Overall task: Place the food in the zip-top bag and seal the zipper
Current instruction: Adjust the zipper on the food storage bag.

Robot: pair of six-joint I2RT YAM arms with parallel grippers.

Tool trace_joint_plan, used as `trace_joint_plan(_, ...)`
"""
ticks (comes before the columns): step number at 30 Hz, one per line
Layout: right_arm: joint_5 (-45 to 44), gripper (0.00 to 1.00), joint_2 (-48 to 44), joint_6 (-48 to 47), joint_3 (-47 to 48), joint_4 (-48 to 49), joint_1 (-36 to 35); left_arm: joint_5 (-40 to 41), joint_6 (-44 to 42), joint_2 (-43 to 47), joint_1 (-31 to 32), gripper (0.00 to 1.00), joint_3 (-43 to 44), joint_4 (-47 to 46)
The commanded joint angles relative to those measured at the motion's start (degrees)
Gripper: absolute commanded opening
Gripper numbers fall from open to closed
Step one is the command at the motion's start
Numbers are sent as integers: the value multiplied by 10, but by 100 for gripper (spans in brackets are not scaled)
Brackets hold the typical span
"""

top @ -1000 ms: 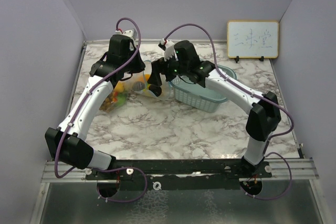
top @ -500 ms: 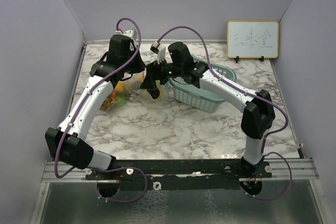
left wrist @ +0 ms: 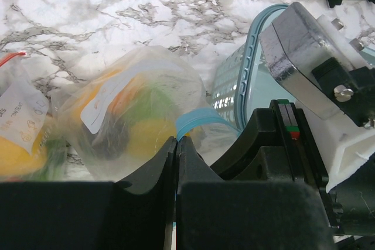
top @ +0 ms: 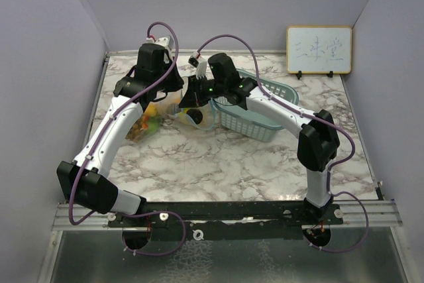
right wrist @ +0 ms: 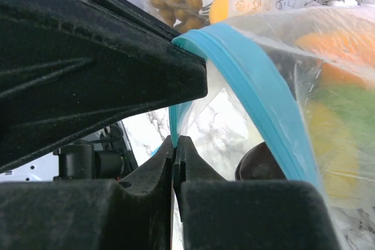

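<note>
Now, sealing stage: left pincer (left wrist: pixel 176 144) and right pincer (right wrist: pixel 174 147) are both clamped shut on the blue zipper (right wrist: pixel 252 80) of the zip-top bag (left wrist: pixel 135 100), food (left wrist: pixel 146 130) already inside, bulging just beyond the left pincer's tips. Next, I'd say, 1 pincer must slide along the strip, pressing it closed. Since 1 second back, the right arm (top: pixel 278 107) has swung nearer the left pincer.
</note>
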State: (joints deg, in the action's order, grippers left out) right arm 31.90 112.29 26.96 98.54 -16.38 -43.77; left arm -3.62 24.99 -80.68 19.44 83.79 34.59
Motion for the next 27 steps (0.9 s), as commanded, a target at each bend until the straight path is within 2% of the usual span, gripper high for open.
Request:
trace_joint_plan(1, 28, 2, -19, 30, 24, 3, -1, -1, -23, 25, -4, 0, 1, -50)
trace_joint_plan(5, 32, 2, -28, 48, 45, -23, 11, 13, -73, 52, -7, 0, -10, -65)
trace_joint_plan(8, 47, 2, -23, 63, 62, -37, 24, 77, -128, 95, -10, 15, -33, -77)
trace_joint_plan(11, 55, 2, -16, 69, 81, -45, 33, 113, -199, 148, -17, 60, -58, -108)
trace_joint_plan(14, 63, 2, -5, 78, 105, -54, 39, 89, -267, 197, -27, 91, -80, -135)
trace_joint_plan(15, 68, 2, -2, 84, 114, -56, 42, 72, -287, 213, -28, 98, -88, -143)
trace_joint_plan(18, 89, 2, 9, 98, 142, -65, 53, -39, -355, 266, -28, 98, -133, -169)
trace_joint_plan(20, 108, 2, 17, 101, 164, -77, 62, -116, -395, 303, -29, 91, -179, -190)
trace_joint_plan(23, 143, 2, 29, 95, 202, -102, 72, -169, -426, 341, -29, 88, -230, -208)
trace_joint_plan(27, 188, 2, 45, 81, 246, -135, 76, -224, -455, 347, -29, 87, -263, -207)
